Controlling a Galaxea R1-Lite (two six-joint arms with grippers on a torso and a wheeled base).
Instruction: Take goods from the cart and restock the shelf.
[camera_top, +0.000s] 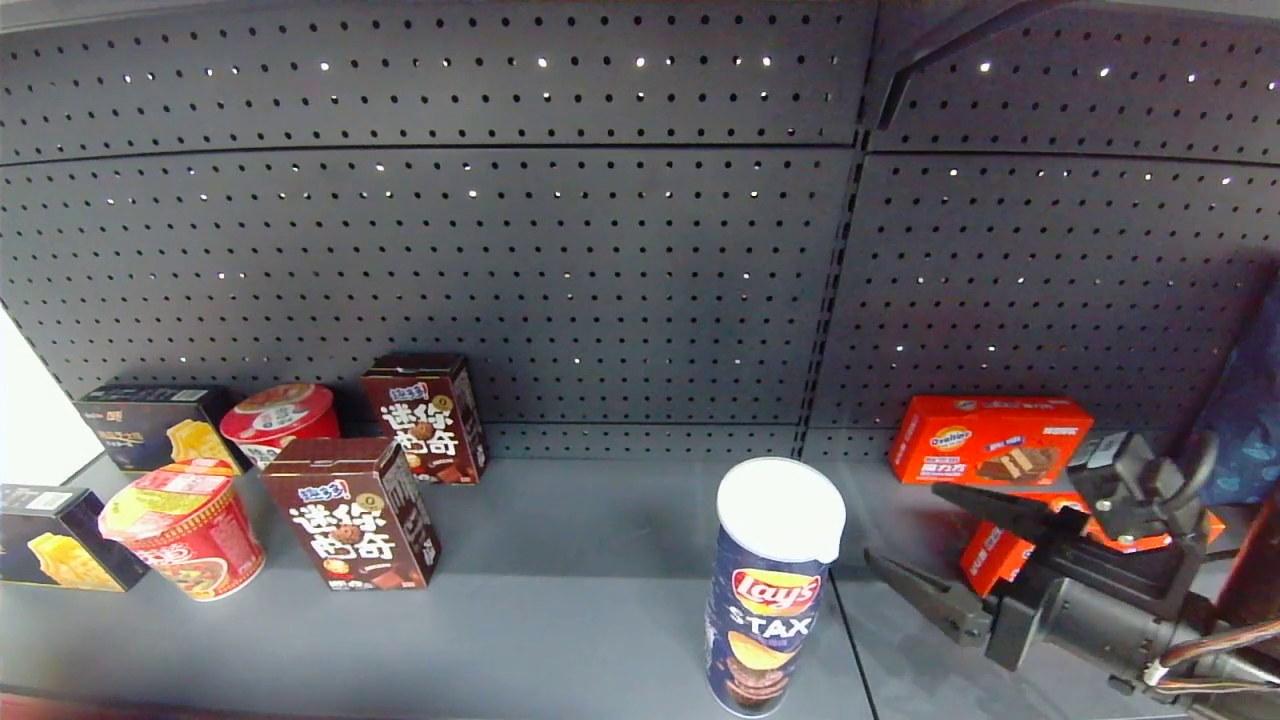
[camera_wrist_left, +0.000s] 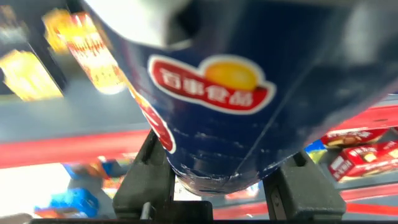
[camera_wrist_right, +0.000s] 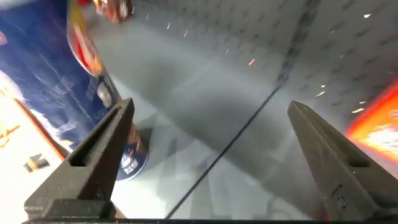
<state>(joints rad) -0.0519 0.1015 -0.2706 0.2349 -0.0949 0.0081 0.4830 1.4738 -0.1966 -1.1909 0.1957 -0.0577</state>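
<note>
Chips can (camera_top: 775, 590) stands upright at the shelf (camera_top: 560, 620) front, with the right gripper (camera_top: 900, 520) spread open just beside it. Left gripper (camera_wrist_left: 221, 183) clamps a second can (camera_wrist_left: 236, 93). Farther back sit two brown boxes (camera_top: 352, 515) (camera_top: 425, 415), two noodle cups (camera_top: 185, 530) (camera_top: 280, 420) and two orange boxes (camera_top: 1000, 555) (camera_top: 990, 440).

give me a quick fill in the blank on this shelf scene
The chip can has a ___ lid.
The fingers of the right gripper are ___.
The brown boxes stand on the can's ___ side.
The left gripper is shut on the ___.
Missing: white; open; left; chip can
</note>
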